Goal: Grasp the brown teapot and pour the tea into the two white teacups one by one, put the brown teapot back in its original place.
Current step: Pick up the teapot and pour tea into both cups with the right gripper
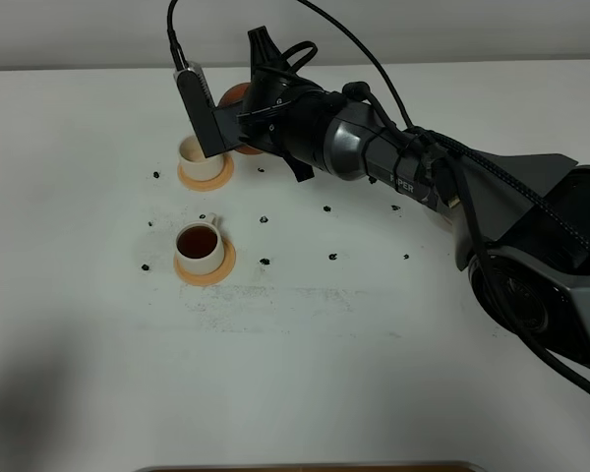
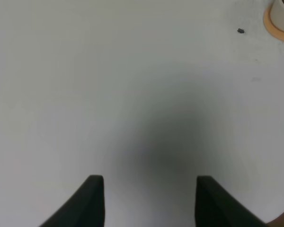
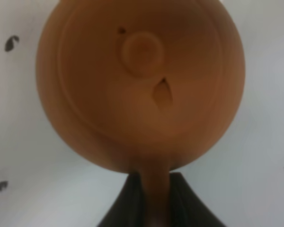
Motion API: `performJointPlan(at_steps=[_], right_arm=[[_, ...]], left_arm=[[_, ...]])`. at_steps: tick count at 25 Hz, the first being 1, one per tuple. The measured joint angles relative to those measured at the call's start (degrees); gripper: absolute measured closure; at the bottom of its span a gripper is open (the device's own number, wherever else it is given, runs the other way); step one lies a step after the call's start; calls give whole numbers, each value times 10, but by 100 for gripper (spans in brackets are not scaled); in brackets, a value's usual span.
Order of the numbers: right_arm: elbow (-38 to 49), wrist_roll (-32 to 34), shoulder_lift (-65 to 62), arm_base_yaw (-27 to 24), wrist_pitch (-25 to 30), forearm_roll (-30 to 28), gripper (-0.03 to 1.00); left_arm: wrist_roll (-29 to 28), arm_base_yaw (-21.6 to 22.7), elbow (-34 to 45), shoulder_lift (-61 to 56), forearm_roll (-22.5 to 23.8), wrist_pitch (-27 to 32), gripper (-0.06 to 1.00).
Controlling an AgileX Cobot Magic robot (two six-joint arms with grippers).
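Hovering over the bare white table (image 1: 374, 374) at the near side, the left gripper (image 2: 149, 179) has its 2 dark fingers (image 2: 92, 198) spread well apart with nothing between them.

Farther out stands the near teacup (image 1: 199, 246), upright on an orange coaster (image 1: 228, 265) and filled with dark tea, its tiny side handle turned toward the far side. Black specks (image 1: 265, 262) lie scattered on the table around both cups.

Beyond it, the far teacup (image 1: 195, 153) sits upright on a second orange coaster (image 1: 221, 177). What shows of its inside looks pale, and the black wrist camera (image 1: 202, 108) covers part of its rim.

Just behind that cup, the right gripper (image 3: 154, 189) reaches across from the right and is clamped tight on the loop handle (image 3: 155, 203) of the brown teapot (image 3: 142, 104). The pot's long axis, handle to spout, runs in line with the gripper. The handle is toward the arm on the right and the spout end toward the left, at the far teacup (the spout itself is hidden behind the pot's body and the camera). The right wrist view faces the lid (image 3: 99, 80) and its round knob (image 3: 142, 49) squarely. How far the pot is tipped I cannot tell.
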Motion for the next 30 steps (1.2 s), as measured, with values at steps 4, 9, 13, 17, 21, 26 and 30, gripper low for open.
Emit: performJointPlan(at_steps=[4,9,13,17,21,26,30], right_arm=[[0,-8,0,1,0,-11,85],[0,-8,0,1,-5,-23,85],[0,-8,0,1,-5,-25,85],[0,-10,0,2,-5,-29,85],[0,-10,0,4,-10,-29,85],[0,-21,0,6,-13,-32,85],[0,-25,0,7,-14,-39,85]], left_arm=[[0,0,0,0,0,0,49],[0,0,0,0,2,0,49],[0,0,0,0,2,0,49],[0,0,0,0,2,-1,49],[0,0,0,0,2,-1,49],[0,0,0,0,2,-1,49],[0,0,0,0,2,-1,49]])
